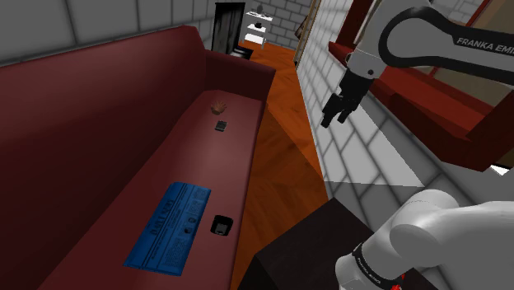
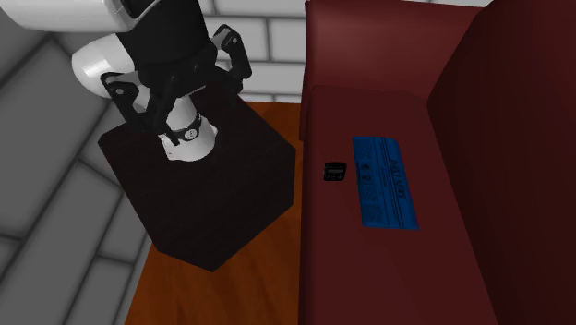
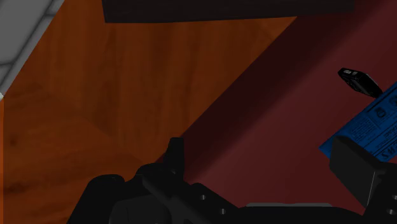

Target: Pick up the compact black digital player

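Player (image 1: 221, 224) is lying flat on the seat of a dark red sofa (image 1: 99, 123), just beside a blue booklet (image 1: 169, 224), on the booklet's side nearest the seat's front edge. They look close to touching, but I can't tell if they actually do.

From my end this is the very start of the approach. The gripper (image 1: 334, 118) hangs high up, well apart from the booklet, out over the wooden floor (image 1: 280, 123) rather than over the seat. In the wrist view its fingers (image 3: 356, 168) stand wide apart with nothing between them.

Next I reckon I need to swing across toward the booklet, get square above the player, then come down with the fingers straddling its short sides.

What could bite me: the booklet is so close that a finger might land on it or drag it. The dark stand (image 2: 212, 194) is also near the booklet's end of the sofa, so I can't sweep low. Farther along the seat from the booklet there's another small dark gadget (image 1: 220, 126) and a brown lump (image 1: 219, 105), both well clear.
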### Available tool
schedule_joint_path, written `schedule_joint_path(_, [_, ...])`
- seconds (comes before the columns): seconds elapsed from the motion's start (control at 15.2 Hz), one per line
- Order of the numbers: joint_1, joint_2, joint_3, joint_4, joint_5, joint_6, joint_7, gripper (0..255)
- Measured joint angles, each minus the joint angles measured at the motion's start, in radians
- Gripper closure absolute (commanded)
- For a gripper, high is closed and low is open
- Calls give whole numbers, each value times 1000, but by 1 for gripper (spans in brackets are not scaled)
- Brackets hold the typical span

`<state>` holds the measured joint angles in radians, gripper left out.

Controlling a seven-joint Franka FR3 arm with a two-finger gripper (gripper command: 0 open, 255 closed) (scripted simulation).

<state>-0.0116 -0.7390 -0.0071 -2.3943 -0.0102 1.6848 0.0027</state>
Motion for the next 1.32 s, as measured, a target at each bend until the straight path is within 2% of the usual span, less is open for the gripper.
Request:
schedule_joint_path(0.26, [11,2,32,-46,24,48,44,0])
schedule_joint_path(0.73, [50,30,127,-216,98,252,169,0])
schedule_joint_path(1.32, [105,241,287,-300,193,564,355,0])
